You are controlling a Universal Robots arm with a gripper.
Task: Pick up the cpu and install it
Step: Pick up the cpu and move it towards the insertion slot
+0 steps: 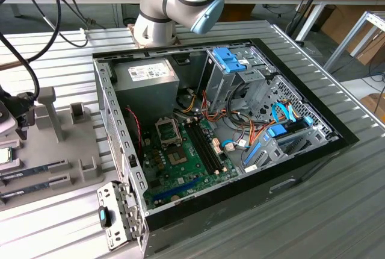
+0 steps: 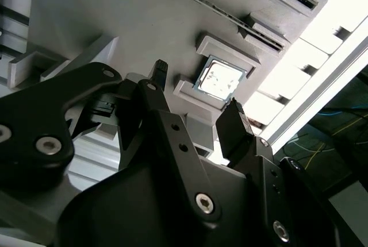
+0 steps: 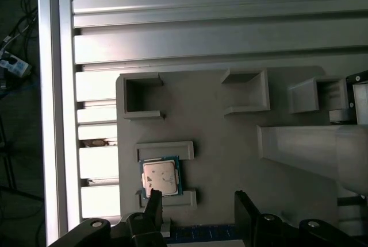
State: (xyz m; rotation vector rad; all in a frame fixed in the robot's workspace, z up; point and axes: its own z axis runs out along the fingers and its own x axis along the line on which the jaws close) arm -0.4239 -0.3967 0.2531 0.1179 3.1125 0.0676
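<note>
The cpu (image 3: pixel 161 178) is a small silver square with a green rim. It lies flat between two raised lips of the grey holder tray (image 3: pixel 230 143). It also shows in the second wrist view as the cpu (image 2: pixel 218 80), and at the exterior view's far left edge as the cpu (image 1: pixel 5 155). My gripper (image 3: pixel 198 205) hovers above the tray, open, with nothing between its fingers. One fingertip (image 3: pixel 153 200) overlaps the chip's edge and the other (image 3: pixel 244 204) stands off to the side over bare tray. In the exterior view the gripper (image 1: pixel 23 117) hangs just above the tray.
An open computer case (image 1: pixel 120 150) fills the middle of the slatted table, with the green motherboard (image 1: pixel 192 162) and its empty socket (image 1: pixel 167 131) inside. A grey power-supply box (image 1: pixel 147 78) sits at the back. Memory sticks (image 1: pixel 33 168) lie in tray slots. Black cables (image 1: pixel 24 42) hang nearby.
</note>
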